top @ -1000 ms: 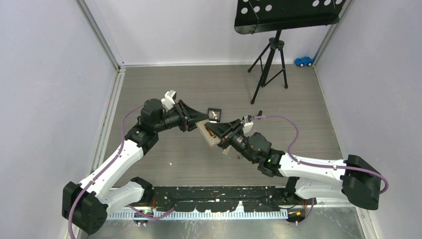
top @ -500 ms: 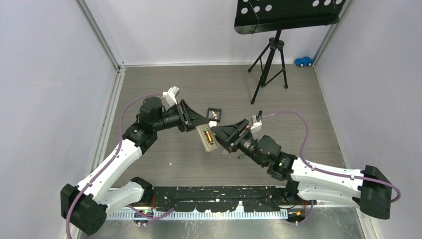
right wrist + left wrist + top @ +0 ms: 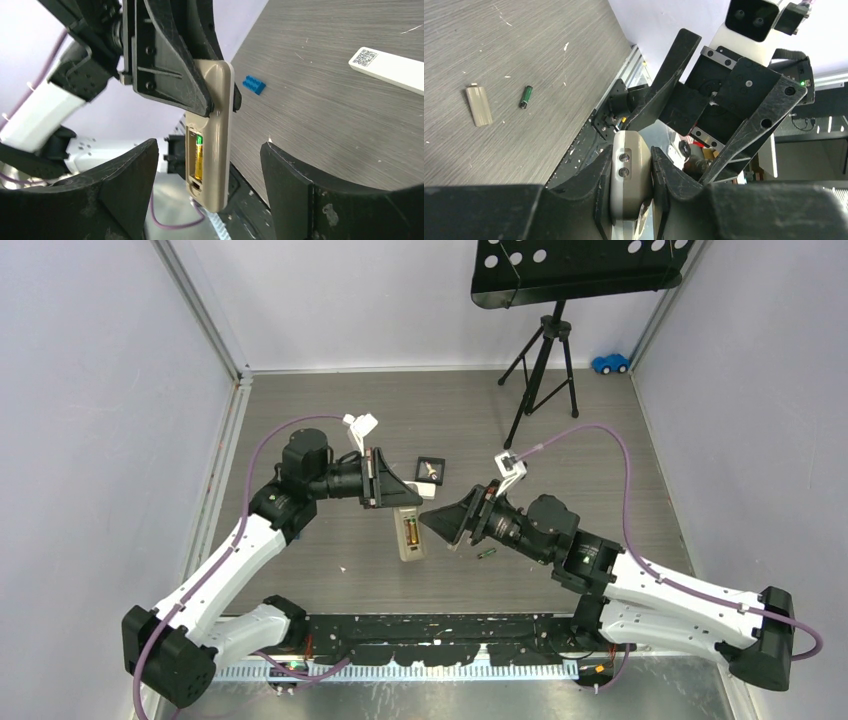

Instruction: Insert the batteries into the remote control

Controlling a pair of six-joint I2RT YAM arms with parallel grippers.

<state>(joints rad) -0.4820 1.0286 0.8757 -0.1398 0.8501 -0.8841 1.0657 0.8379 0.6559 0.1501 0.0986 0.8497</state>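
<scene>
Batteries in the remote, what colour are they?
The batteries in the remote are orange, one with a green tip; the right wrist view shows it best.

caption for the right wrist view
Left gripper holds the grey-beige remote control, two orange batteries in its open bay, facing the open right gripper.

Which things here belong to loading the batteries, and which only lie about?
For the job: remote control, held in the left tool; the seated batteries in its bay; the loose green battery; the beige cover.
Lying about: blue brick; white slab with a code label; blue toy car; music stand.
</scene>
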